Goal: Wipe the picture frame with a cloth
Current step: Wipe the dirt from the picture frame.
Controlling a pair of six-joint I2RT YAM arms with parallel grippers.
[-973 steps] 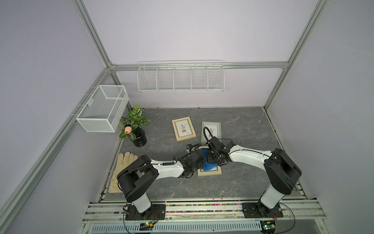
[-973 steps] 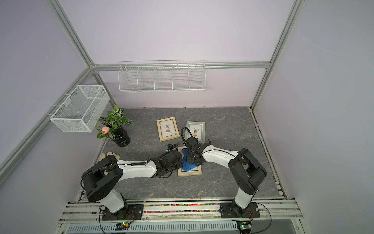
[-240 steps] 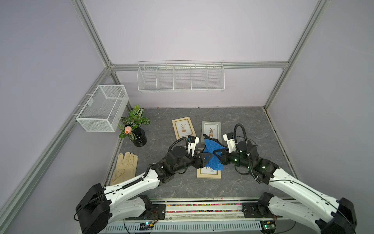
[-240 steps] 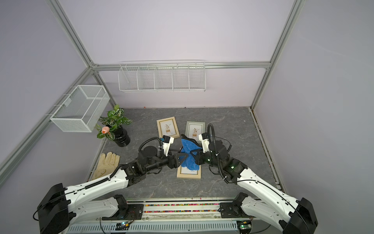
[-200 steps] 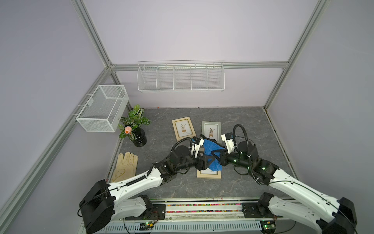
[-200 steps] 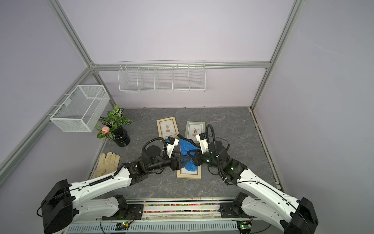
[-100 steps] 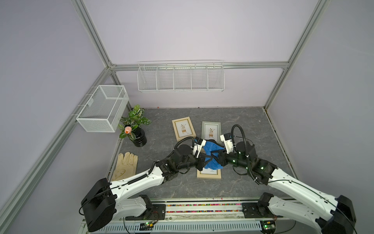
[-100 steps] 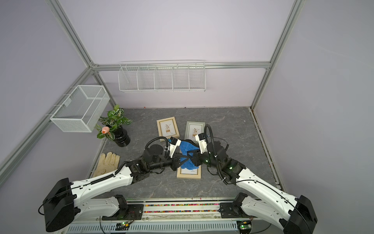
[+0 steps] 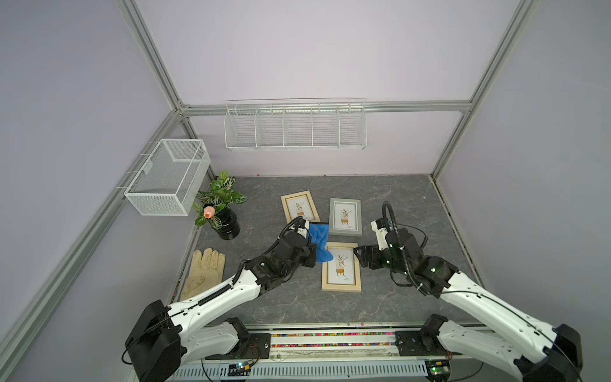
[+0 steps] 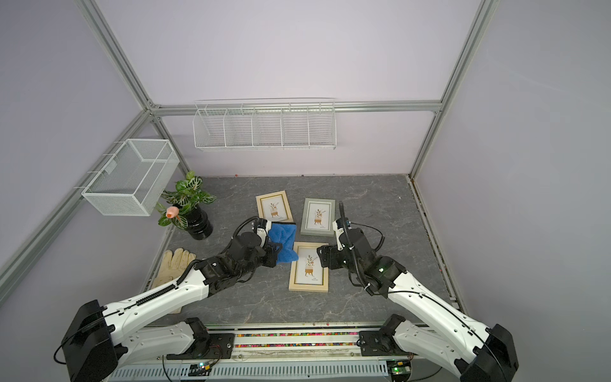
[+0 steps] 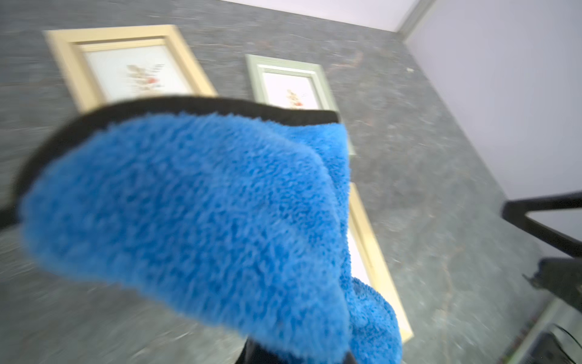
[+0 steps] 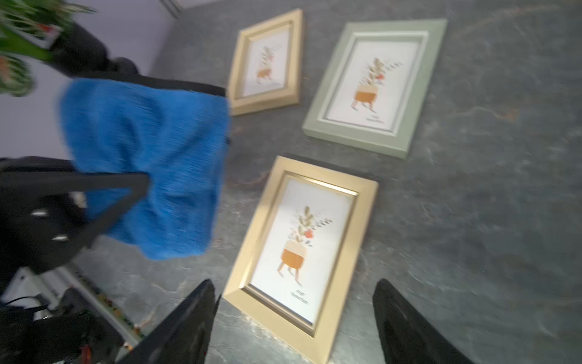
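R wrist cam shows near gold frame point(image 12: 302, 239) unobstructed; L wrist cam mostly cloth point(image 11: 195, 214).

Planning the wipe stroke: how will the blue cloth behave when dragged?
Probably floppy: the cloth bunches where the left gripper pinches it and fans out. Likely light, hanging from one pinch. Its plush pile may drag, not slide.

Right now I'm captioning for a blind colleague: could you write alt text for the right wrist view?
A blue cloth hangs in the left arm's shut jaws beside a gold picture frame lying flat on the grey table, beyond the right arm's open jaws. A sage-green frame and a second gold frame lie farther off.
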